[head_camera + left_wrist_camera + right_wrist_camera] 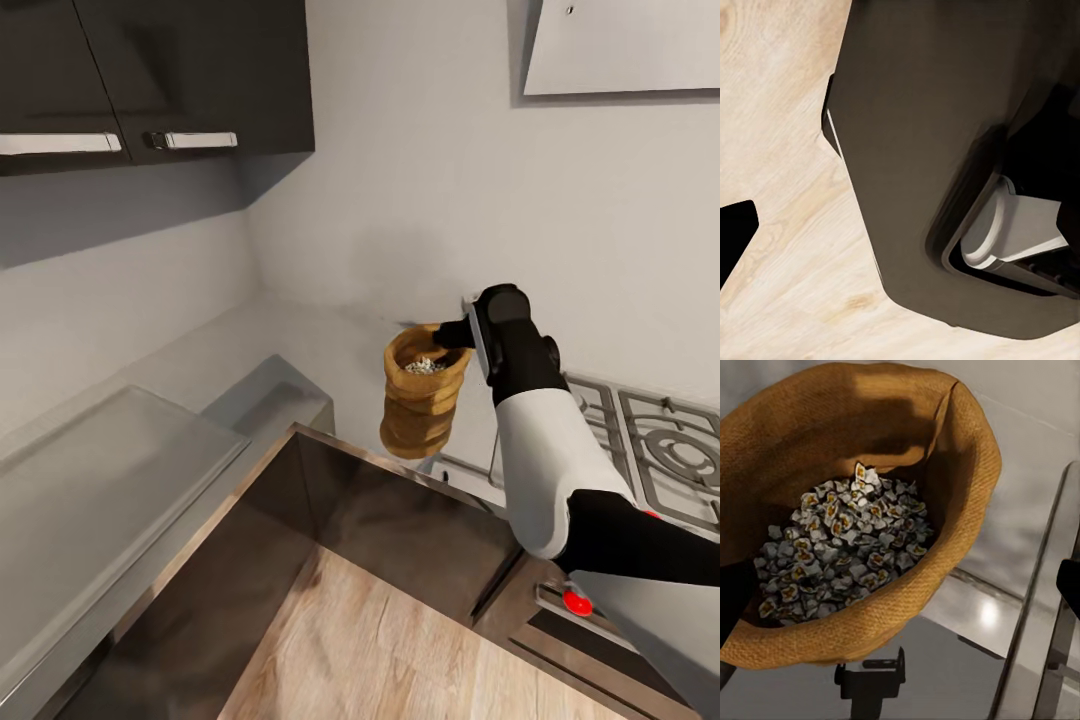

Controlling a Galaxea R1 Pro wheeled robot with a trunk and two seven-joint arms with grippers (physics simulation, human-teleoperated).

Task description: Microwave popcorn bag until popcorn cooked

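A: Head view first. Right gripper (458,335) is at frame centre, open around the rolled rim of the popcorn bag (424,403). The bag stands upright on the countertop (300,345), which runs along the wall toward the left. Gas hob (650,445) sits at right, wall cabinets (150,80) upper left, wood floor (400,640) at the bottom.

B: Microwave?

A: None of these views has it. My read: the step is grasping the bag, and the base or trunk needs to turn later to find it.

B: Left wrist?

A: A dark robot body panel (945,150) covers most of the frame and the floor (772,150) is on the left. A black shape at the left edge may be a fingertip. Can't tell how the left gripper stands.

B: Right wrist?

A: It looks straight into the bag (967,450). Popcorn (844,547) is heaped at the bottom, greyish with yellow-orange centres, so I'd call it uncooked. The fingers themselves are barely visible here, with only dark bits at the frame edges.

B: Advice?

A: Keep the mouth up, since the rim isn't gripped yet and the sack could tilt. Move slowly, keep it clear of the counter edge, and don't swing it.
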